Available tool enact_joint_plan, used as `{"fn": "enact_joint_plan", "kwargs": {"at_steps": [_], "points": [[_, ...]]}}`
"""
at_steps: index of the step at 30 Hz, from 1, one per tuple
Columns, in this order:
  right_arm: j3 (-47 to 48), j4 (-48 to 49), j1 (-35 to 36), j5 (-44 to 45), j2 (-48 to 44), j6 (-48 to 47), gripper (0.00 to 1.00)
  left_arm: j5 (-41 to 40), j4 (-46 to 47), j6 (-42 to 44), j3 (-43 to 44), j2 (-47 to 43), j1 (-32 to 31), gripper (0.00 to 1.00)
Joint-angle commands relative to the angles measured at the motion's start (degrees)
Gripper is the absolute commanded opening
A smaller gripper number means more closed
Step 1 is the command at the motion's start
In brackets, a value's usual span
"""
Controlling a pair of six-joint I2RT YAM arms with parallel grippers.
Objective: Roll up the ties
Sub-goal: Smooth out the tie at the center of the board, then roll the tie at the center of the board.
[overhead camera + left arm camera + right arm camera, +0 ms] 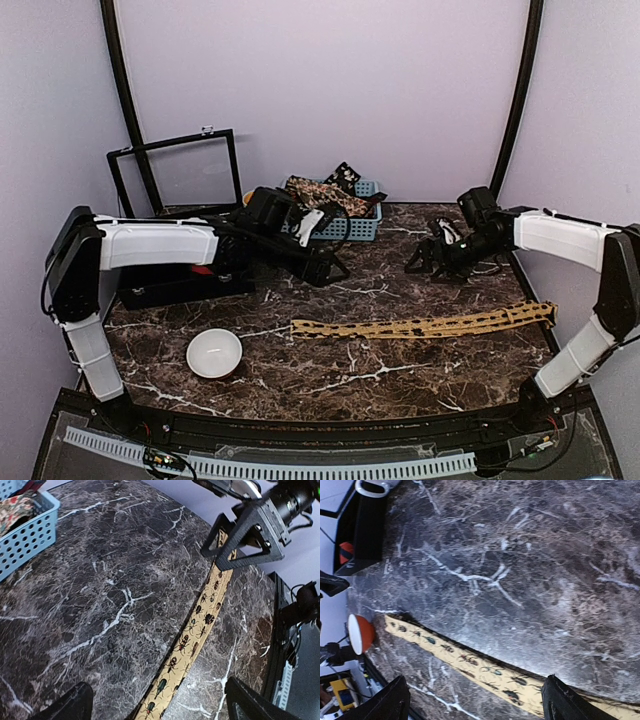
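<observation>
Tan tie (420, 326) is lying flat and straight across the tabletop (350, 385), running left to right in front of both arms, w/ nothing touching it. More ties (318, 188), dark w/ pale prints, are sitting heaped in the basket (362, 228) at the back, spilling over its rim.

Top cam: left end effector (333, 268) is hanging just in front of the basket. Right end effector (425, 258) is facing it from the right, behind the tie. Height off the marble can't be told from up there. Bowl (214, 352) is sitting front-left, apart from the tie's left end. A black case (185, 285) and a frame (175, 170) are standing at back-left.

Left wrist cam is giving what the top misses: the tie's dark spots are printed beetles. Its own fingers (75, 702) are standing wide apart, gripping nothing, w/ the tie passing below btwn them. The right end effector's black fingers are showing at top right, also spread.

Right wrist cam: its fingers (395, 700) are wide apart too, holding nothing, and the tie is crossing the lower frame. Only here is the bowl showing an orange outside.
</observation>
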Motion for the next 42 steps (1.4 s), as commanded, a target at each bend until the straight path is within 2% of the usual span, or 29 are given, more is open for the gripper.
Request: {"fn": "enact_joint_plan", "kwargs": {"at_steps": [1, 5, 11, 18, 24, 28, 33, 39, 42], "points": [[4.02, -12.05, -0.29, 12.72, 3.91, -8.74, 0.89, 1.37, -6.88, 11.52, 6.63, 6.01, -2.09, 0.93], [4.27, -12.32, -0.55, 11.43, 8.95, -6.91, 0.87, 1.43, -0.78, 7.95, 3.56, 5.91, -2.10, 0.92], [2.48, -10.06, -0.56, 6.28, 12.86, -4.37, 0.87, -1.06, 0.51, 7.88, 0.08, 4.01, -2.10, 0.92], [-2.40, -10.29, -0.58, 1.88, 10.08, -5.22, 0.84, -3.25, 1.35, 5.91, -2.20, 2.67, -2.10, 0.92], [-5.77, -10.35, -0.61, 1.46, 8.02, -6.25, 0.81, -3.78, 1.43, 3.98, -4.57, 1.01, -2.10, 0.92], [-4.19, -10.15, -0.56, 2.80, 5.44, -5.06, 0.81, -4.08, 2.65, 1.88, -8.41, -1.02, -2.12, 0.92], [0.19, -7.92, -0.35, 0.92, 2.08, -2.12, 0.81, -5.99, 4.74, -7.26, -15.02, -4.68, -1.60, 0.91], [-2.74, -2.30, 3.05, -5.35, 0.12, 3.70, 0.76, -6.42, 4.13, -19.32, -20.20, -5.04, 0.96, 0.76], [-5.31, 2.42, 5.17, -7.05, -0.46, 7.49, 0.68, -6.95, 3.12, -21.63, -20.34, -4.52, 1.07, 0.70]]}}
